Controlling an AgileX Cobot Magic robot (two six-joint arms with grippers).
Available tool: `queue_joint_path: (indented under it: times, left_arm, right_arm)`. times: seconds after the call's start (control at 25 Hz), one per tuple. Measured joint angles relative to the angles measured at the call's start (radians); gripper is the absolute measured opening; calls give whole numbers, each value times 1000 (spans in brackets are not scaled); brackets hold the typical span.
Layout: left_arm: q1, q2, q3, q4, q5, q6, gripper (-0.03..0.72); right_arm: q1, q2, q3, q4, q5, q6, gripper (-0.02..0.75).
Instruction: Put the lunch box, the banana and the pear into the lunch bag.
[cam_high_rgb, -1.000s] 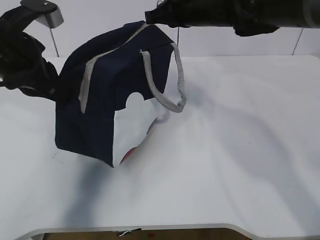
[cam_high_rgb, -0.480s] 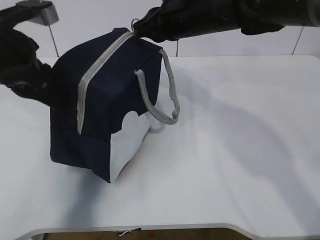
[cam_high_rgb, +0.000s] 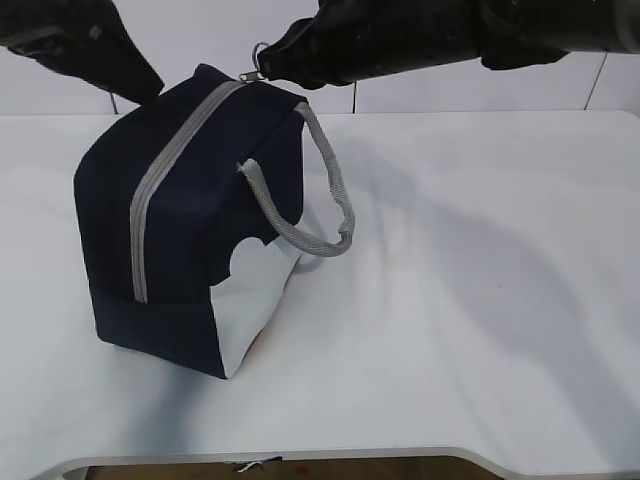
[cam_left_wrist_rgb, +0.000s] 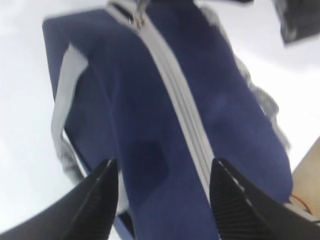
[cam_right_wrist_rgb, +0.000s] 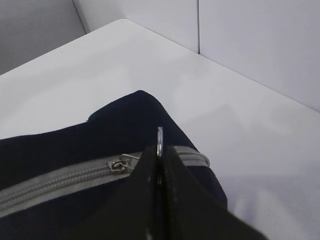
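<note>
Lunch bag (cam_high_rgb: 185, 215) is where things stand, so start at the right gripper (cam_right_wrist_rgb: 159, 165): jaws pinched tight on the ring pull (cam_right_wrist_rgb: 160, 136) at the far end of the grey zipper (cam_high_rgb: 165, 165), w/ the slider (cam_right_wrist_rgb: 120, 164) just beside it. Left gripper (cam_left_wrist_rgb: 162, 177) is spread wide, fingers (cam_left_wrist_rgb: 97, 200) either side of the bag's near end, nothing held; in the exterior view it sits up at top left, tip right at the fabric's edge.

Outward from there: bag rests on the white table (cam_high_rgb: 470, 270), upright, one corner toward the camera, white patch on its lower side, grey strap handle (cam_high_rgb: 300, 200) drooping over the right face. Zipper looks shut up to the slider, with a short stretch beyond still open, as far as both wrist views show.

Progress, my read: lunch box, banana & pear are nowhere on the table in any view. Likely already inside w/ the bag mostly zipped over them, but contents can't be seen, so can't confirm. If so, task is basically done; only thing left would be closing the last bit of zipper, then the right gripper letting go of the ring & both arms backing off.
</note>
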Motion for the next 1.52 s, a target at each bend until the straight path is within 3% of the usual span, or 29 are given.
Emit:
queue_joint_path:
  times: [0.4, 0.52, 0.6, 0.72, 1.24, 1.52]
  left_arm:
    - [2, 162, -105, -20, -27, -2, 412]
    - [2, 169, -105, -21, -42, -2, 260]
    - [2, 169, -108, -18, -44, -2, 105]
    - [2, 169, -108, -18, -33, -2, 20]
    - [2, 169, -114, 6, 38, 5, 1]
    - [2, 125, -114, 77, 67, 6, 1]
  right_arm:
    - [0, 0, -2, 0, 10, 0, 17]
    - [0, 0, -2, 0, 16, 0, 17]
    - [0, 0, -2, 0, 26, 0, 17]
    - [0, 0, -2, 0, 47, 0, 17]
    - [9, 92, -79, 0, 211, 0, 17]
    - [-9, 163, -87, 0, 227, 55, 17]
